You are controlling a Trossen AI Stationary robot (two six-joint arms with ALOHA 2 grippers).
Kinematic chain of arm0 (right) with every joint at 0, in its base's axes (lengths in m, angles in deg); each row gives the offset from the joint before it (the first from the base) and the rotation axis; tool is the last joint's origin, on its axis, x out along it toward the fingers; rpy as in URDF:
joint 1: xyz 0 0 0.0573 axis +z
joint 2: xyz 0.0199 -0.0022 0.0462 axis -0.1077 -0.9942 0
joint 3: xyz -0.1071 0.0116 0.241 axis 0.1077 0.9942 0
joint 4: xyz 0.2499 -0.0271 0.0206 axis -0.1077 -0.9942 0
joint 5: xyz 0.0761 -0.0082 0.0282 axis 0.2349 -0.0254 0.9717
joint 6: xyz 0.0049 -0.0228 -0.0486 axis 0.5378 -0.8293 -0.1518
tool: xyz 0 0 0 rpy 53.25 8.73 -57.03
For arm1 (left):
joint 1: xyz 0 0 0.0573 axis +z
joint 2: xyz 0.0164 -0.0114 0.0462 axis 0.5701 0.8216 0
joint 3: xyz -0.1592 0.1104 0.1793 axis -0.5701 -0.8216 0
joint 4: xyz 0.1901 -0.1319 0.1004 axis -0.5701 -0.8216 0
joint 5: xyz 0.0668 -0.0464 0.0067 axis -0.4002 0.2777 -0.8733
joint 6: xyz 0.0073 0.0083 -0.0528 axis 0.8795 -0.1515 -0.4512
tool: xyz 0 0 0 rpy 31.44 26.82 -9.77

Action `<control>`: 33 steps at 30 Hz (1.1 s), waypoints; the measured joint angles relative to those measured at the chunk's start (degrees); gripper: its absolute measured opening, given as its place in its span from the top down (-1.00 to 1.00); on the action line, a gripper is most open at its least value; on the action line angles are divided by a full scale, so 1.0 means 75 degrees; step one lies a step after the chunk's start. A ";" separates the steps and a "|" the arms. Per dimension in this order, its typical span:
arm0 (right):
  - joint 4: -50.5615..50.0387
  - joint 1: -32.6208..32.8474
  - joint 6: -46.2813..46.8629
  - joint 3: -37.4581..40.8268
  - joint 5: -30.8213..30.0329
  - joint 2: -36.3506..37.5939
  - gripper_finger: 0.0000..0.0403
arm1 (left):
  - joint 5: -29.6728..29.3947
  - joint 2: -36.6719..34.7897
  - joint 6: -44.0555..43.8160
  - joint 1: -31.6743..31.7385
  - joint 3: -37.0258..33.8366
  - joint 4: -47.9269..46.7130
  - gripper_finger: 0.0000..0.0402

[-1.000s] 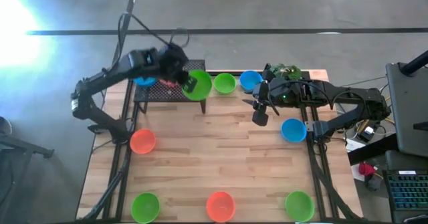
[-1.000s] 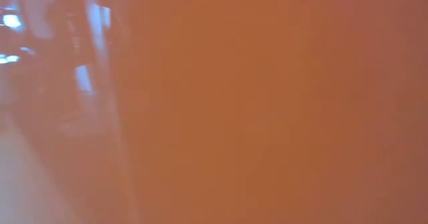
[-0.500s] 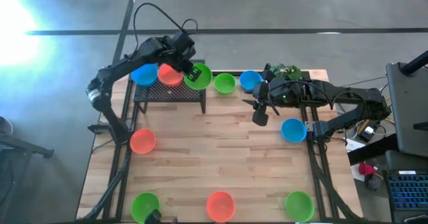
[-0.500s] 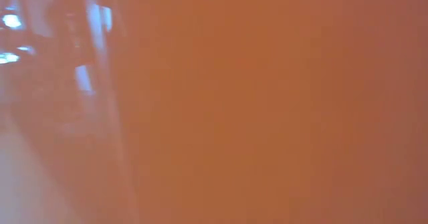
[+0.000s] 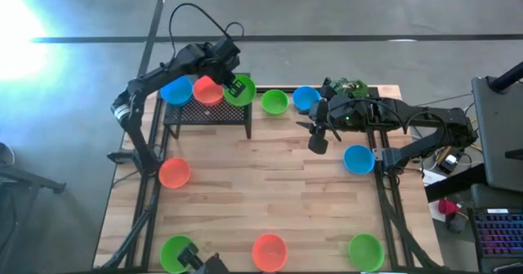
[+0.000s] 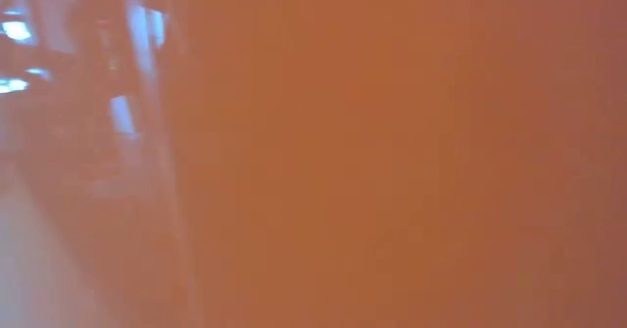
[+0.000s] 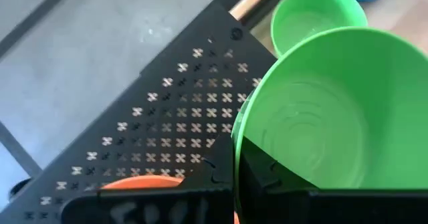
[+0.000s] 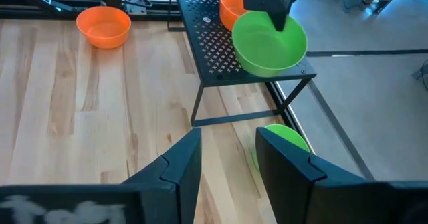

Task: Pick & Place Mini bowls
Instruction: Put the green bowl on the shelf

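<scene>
Left end effector (image 5: 234, 87) clamps green bowl (image 5: 243, 92) over stand (image 5: 208, 110) (right arm mid-table).

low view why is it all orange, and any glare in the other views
Low view: a blurred orange surface fills nearly the whole frame, too close to focus; what it is cannot be told. High view: strong white glare on the grey floor at upper left. Wrist views: sharp, evenly lit.

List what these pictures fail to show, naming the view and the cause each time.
- Low view: the whole table, blocked by an orange blur against the lens.
- Left wrist view: the orange bowl, mostly behind the left gripper.
- Right wrist view: the green bowl on the table, partly behind the right gripper.
</scene>
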State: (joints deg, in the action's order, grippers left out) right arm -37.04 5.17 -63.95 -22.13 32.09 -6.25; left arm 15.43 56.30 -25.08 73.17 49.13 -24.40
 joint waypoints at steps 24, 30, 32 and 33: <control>0.0003 0.0000 0.0004 0.0000 -0.0003 0.0000 0.32 | -0.0317 0.0000 0.0624 0.0020 -0.0096 0.0235 1.00; 0.0006 0.0000 0.0000 0.0000 -0.0003 0.0000 0.34 | -0.0319 0.0000 0.0701 0.0020 -0.0096 0.0235 1.00; 0.0009 0.0000 -0.0002 0.0000 -0.0003 0.0000 0.33 | -0.0316 0.0000 0.0849 0.0020 -0.0096 0.0235 1.00; 0.0009 0.0000 0.0000 0.0000 -0.0003 0.0000 0.33 | -0.0319 0.0000 0.0921 0.0020 -0.0096 0.0235 1.00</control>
State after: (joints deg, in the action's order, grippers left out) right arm -36.98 5.17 -63.95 -22.13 32.07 -6.25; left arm 13.04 56.30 -18.18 73.32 48.41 -22.64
